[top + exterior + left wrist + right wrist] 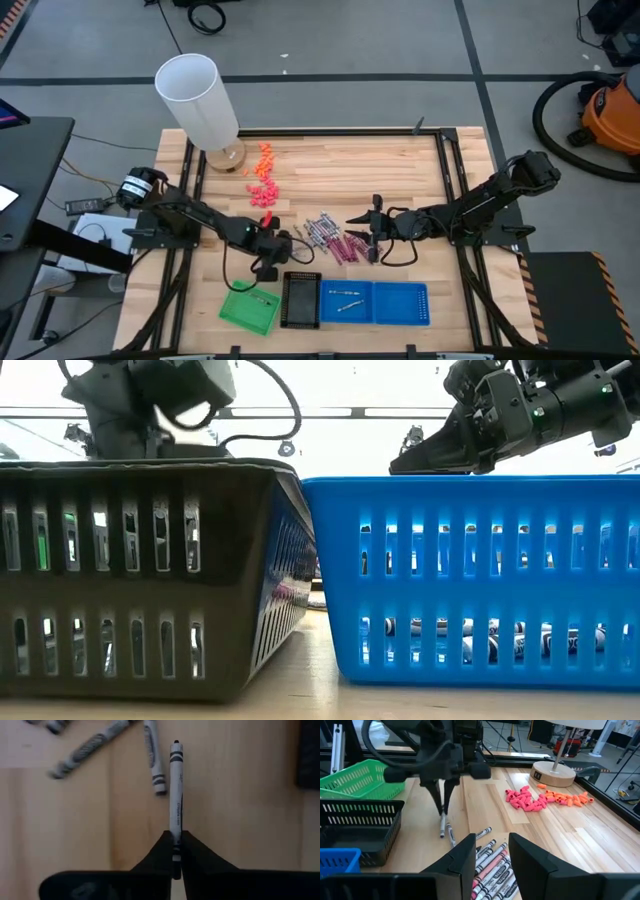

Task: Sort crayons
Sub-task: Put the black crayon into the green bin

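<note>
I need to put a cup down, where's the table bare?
Bare wood lies right of the orange and pink lumps, above the right gripper. It is crowded at the crayon pile, where the left gripper pinches a grey crayon, and along the trays.

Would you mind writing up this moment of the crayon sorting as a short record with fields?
left gripper: shut on a grey crayon, pinching its near end, at the table
right gripper: open, empty, above the crayon pile
crayon pile: grey and magenta crayons loose on the wood table
green tray: holds one grey stick
black tray: empty
blue tray: two grey sticks in its left half
other items: pink and orange lumps, white lamp
</note>
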`<control>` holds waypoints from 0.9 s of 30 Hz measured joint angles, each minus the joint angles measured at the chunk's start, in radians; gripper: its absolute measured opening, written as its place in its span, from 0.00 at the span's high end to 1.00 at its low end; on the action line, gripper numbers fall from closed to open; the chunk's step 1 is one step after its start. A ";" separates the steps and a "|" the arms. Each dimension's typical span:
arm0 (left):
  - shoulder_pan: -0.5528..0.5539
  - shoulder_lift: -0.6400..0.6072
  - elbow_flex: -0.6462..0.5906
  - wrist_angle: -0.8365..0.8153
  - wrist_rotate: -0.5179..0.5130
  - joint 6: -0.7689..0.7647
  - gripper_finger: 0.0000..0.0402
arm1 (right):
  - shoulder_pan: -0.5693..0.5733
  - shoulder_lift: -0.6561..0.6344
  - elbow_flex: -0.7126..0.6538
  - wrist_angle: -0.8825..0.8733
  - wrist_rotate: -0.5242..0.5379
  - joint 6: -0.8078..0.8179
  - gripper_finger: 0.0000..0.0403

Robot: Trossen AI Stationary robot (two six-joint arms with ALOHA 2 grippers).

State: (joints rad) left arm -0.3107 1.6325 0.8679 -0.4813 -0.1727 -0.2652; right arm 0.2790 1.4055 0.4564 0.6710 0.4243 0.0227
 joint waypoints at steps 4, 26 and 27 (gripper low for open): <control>-0.001 -0.017 0.081 -0.164 -0.005 0.012 0.96 | 0.000 0.000 0.000 0.007 -0.005 0.000 0.68; -0.375 -0.127 0.335 -0.514 0.086 -0.375 0.96 | 0.002 0.000 0.000 0.006 -0.008 0.007 0.68; -0.395 -0.122 0.336 -0.500 0.086 -0.398 0.96 | 0.002 0.000 0.000 0.005 -0.008 0.008 0.68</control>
State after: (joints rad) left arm -0.7056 1.5101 1.2036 -0.9809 -0.0871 -0.6630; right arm 0.2810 1.4055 0.4561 0.6758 0.4168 0.0303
